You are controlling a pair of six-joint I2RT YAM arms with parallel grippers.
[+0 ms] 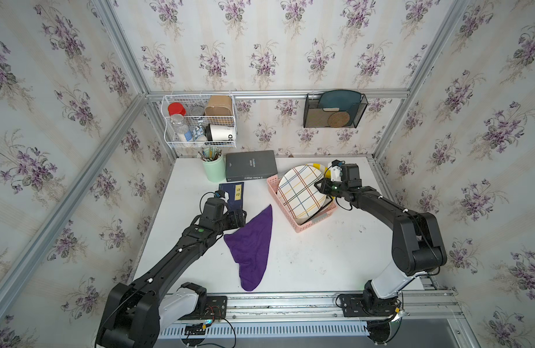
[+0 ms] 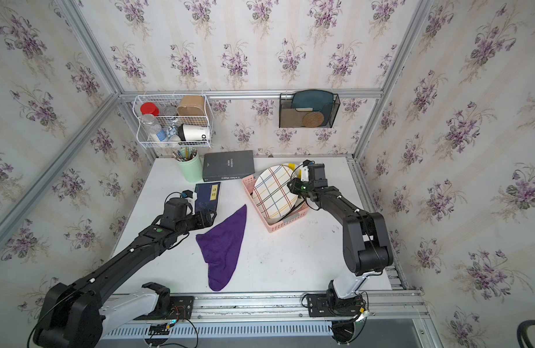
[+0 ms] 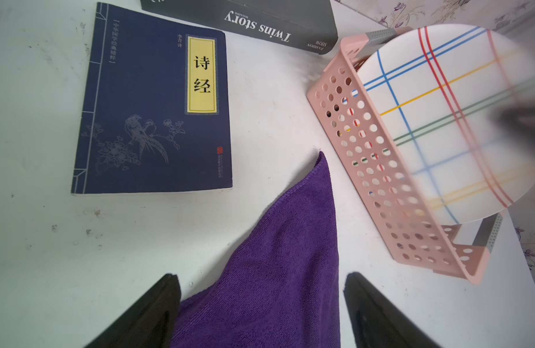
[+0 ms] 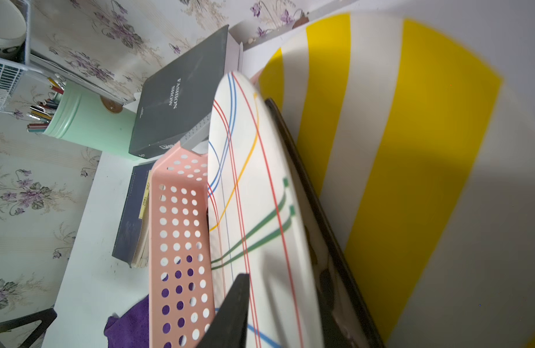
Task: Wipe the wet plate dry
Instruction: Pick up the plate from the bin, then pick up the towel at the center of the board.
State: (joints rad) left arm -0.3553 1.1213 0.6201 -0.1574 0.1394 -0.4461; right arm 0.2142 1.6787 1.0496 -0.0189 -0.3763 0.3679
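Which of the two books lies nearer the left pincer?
The blue book, flat just beyond the open left pincer; the grey book lies farther back.

Left arm [image 1: 169,259]: black angular housings, white shell [image 1: 179,301] at the 6 o'clock end, green lamp [image 1: 201,230] on the wrist block, thin black cable [image 1: 201,200] looped above. Right arm [image 1: 380,208]: same black-and-white finish, green indicator [image 1: 336,187], white camera bracket [image 1: 335,173] at the wrist. Left gripper [image 3: 260,275]: two black wedge-shaped fingers [image 3: 151,313].

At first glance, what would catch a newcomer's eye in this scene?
A purple cloth lies in the middle of the white table. To its right, a checked plate stands tilted in a pink basket, with the right gripper at its rim.
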